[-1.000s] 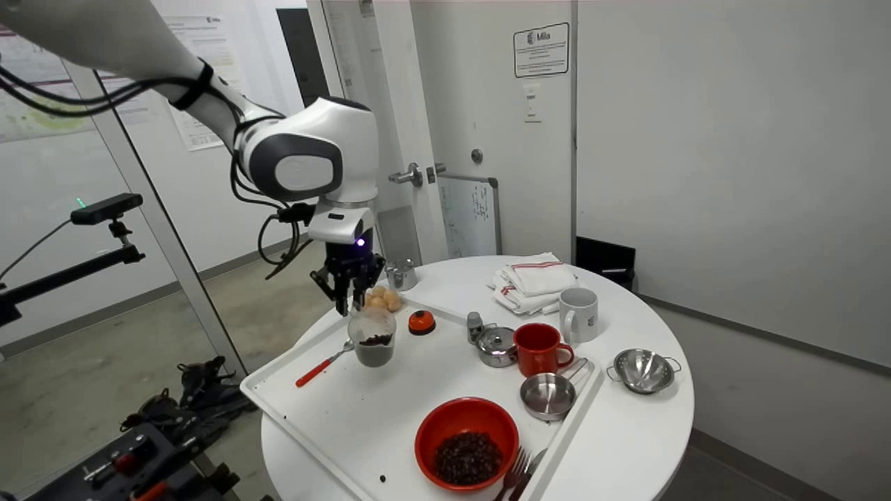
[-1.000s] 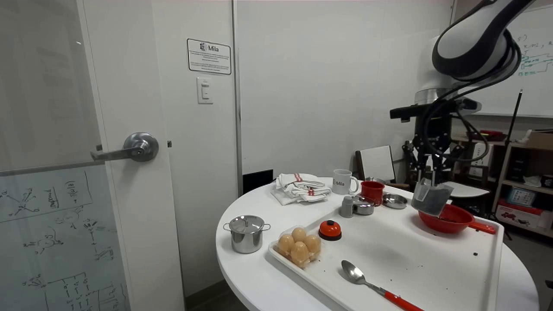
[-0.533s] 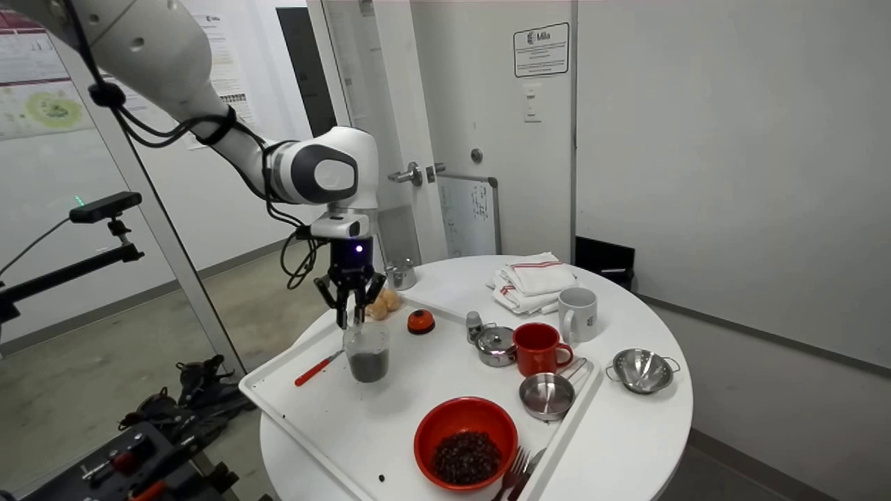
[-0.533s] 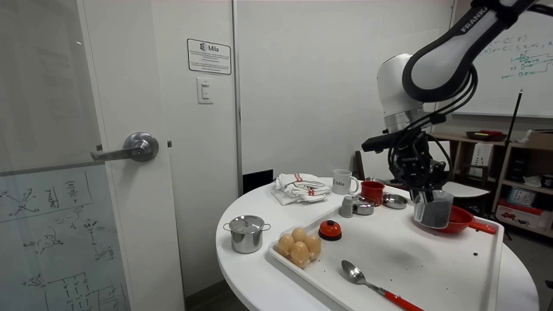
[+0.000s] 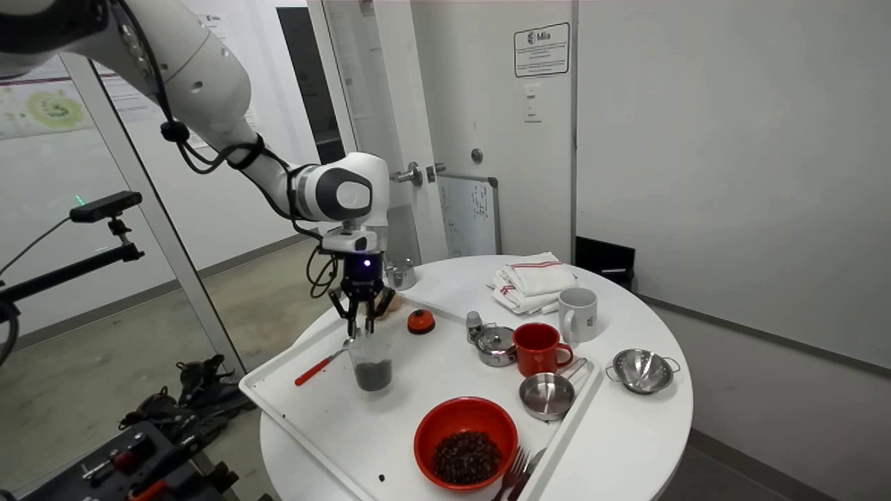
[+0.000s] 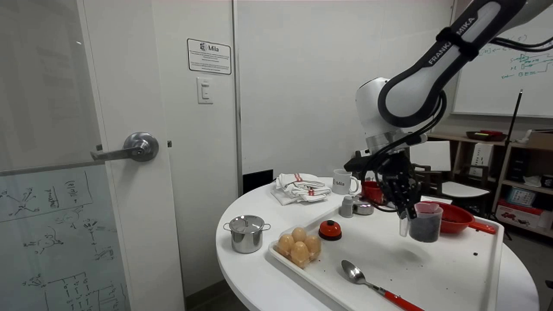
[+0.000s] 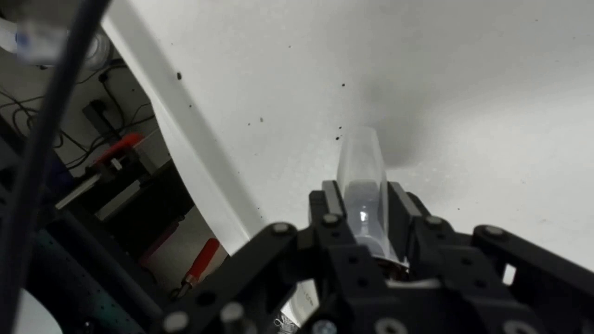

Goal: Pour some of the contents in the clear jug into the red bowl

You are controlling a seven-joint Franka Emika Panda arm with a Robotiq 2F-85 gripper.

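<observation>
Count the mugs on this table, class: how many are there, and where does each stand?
2: the red mug beside the pan, and the white mug next to the towels. No third one shows in any view.

Tray [image 5: 411, 390] on table [image 5: 630, 428]; bowl [image 5: 463, 416], spoon [image 6: 383, 292] on tray; jug [image 5: 372, 370] in end effector [image 5: 360, 328], over tray.

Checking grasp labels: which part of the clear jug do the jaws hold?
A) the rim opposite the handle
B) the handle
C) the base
B: the wrist view shows the see-through handle between the jaws, and in an exterior view the body of the clear jug sits off to one side of them.
</observation>
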